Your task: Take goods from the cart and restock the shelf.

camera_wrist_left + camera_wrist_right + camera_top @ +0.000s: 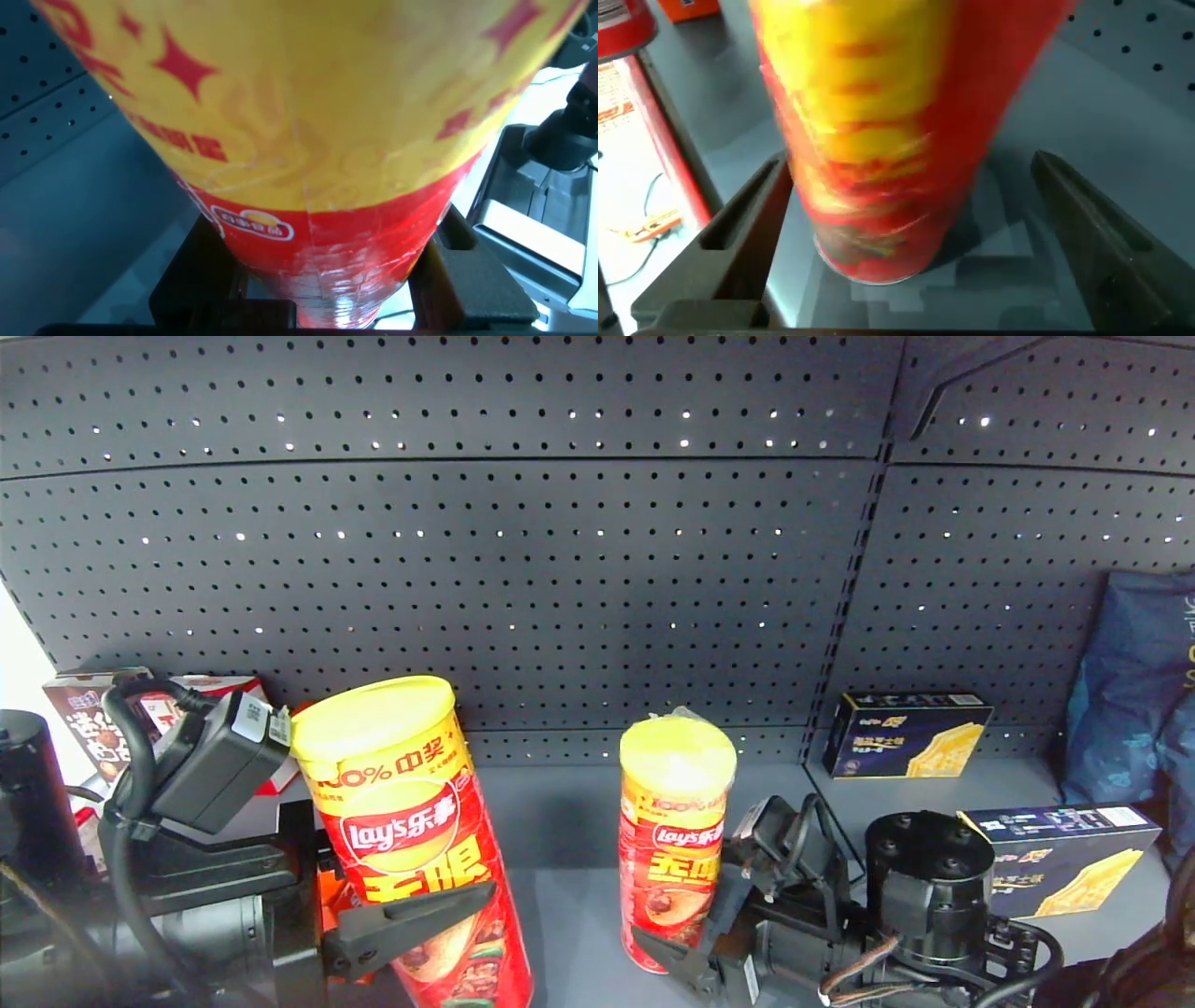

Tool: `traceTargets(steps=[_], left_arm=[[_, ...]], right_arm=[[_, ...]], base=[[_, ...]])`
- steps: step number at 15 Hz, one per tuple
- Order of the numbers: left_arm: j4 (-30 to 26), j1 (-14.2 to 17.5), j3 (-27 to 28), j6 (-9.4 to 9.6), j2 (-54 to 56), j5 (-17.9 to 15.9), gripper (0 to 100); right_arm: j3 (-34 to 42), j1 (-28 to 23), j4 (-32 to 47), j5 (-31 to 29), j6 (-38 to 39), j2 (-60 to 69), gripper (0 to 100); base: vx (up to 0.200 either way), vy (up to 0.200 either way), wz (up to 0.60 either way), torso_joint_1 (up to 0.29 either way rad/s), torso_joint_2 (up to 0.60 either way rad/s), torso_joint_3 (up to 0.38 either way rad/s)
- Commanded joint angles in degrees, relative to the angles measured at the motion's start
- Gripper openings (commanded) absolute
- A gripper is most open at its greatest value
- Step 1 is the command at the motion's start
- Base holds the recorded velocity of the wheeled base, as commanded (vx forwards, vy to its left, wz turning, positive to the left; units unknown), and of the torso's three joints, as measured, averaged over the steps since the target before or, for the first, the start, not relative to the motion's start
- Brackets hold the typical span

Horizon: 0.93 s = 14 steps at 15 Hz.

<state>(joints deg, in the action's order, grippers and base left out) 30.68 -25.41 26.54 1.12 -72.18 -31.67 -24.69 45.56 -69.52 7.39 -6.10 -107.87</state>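
Closest in, on the left, the left end effector (420,919) is clamped on a tall red-and-yellow chip can (411,821). One dark finger (411,907) crosses the can's front low down. The left wrist view has the same can (308,121) wedged between the end effector's (327,299) dark fingers. The can is tilted, its yellow lid leaning toward the left, and its base drops out of the head view, so I cannot tell whether it touches anything.

Over on the right, the right end effector (672,943) is released. A second chip can (674,821) stands upright on the grey shelf (569,821). In the right wrist view, that can (878,140) sits between the spread fingers (1102,243) with a gap on each side, so the end effector (906,252) brackets it without gripping.

Further right, a dark blue box with yellow print (1064,859) lies on the neighbouring shelf section. Behind it a matching box (910,735) stands against the back, and a blue bag (1134,700) sits at the far right edge.

Back left, behind the held can, brown and red snack boxes (89,709) are grouped near the shelf's end.

Behind everything is the dark perforated back panel (523,569).
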Motion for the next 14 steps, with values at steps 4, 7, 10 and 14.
traceTargets(steps=[4,7,10,14], left_arm=[[0.08,0.0,-0.08,0.02,0.11,0.03,0],[-0.01,0.09,-0.08,0.02,0.2,0.12,0],[-0.01,0.09,-0.08,0.02,0.29,0.21,0],[-0.1,0.18,-0.08,0.02,0.29,0.29,0]], right_arm=[[6.76,3.22,-0.09,-1.32,0.03,10.4,100],[11.94,0.23,0.09,-1.24,-0.14,24.29,100],[15.11,-8.03,0.7,-1.24,-1.64,36.68,100],[15.98,-20.77,8.88,-2.11,-3.31,51.54,100]], base=[[0.0,0.0,0.0,0.0,0.0,0.0],[0.0,0.0,0.0,0.0,0.0,0.0],[0.0,0.0,0.0,0.0,0.0,0.0],[0.0,0.0,0.0,0.0,0.0,0.0]])
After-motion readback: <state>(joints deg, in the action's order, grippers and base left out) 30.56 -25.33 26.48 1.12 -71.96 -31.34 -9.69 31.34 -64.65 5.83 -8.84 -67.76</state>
